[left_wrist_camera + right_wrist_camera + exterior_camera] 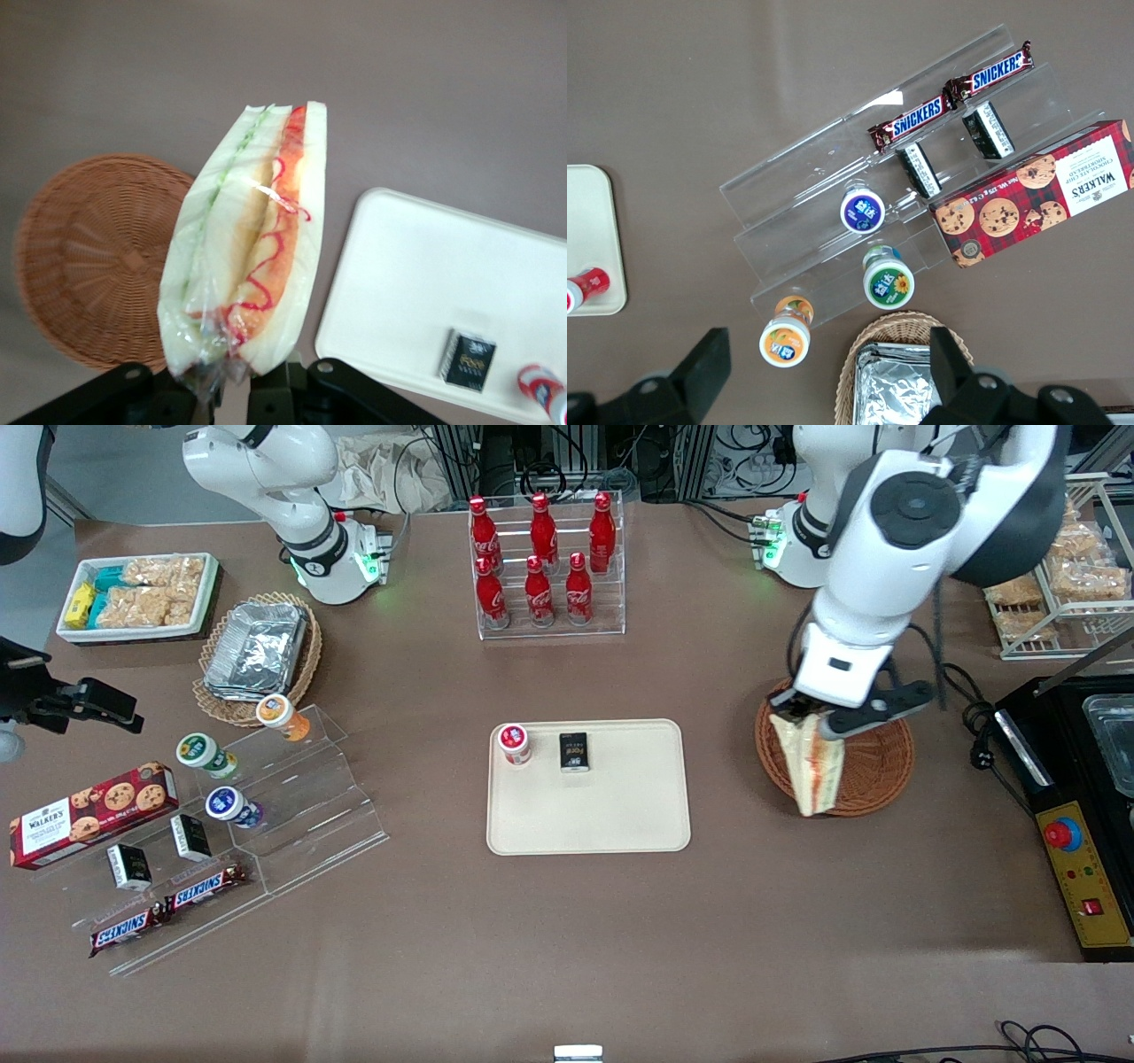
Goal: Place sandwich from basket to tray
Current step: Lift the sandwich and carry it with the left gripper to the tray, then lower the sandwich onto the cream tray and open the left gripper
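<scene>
My left gripper is shut on the top of the sandwich, a plastic-wrapped wedge of white bread with red and green filling. It hangs from the fingers above the round reddish-brown wicker basket, lifted clear of it. In the left wrist view the gripper pinches the wrapped sandwich, with the empty basket beside it and the tray a short way off. The cream tray lies at the table's middle, toward the parked arm from the basket.
On the tray stand a small red-lidded cup and a black packet. A clear rack of red bottles stands farther from the camera than the tray. A black machine lies at the working arm's end.
</scene>
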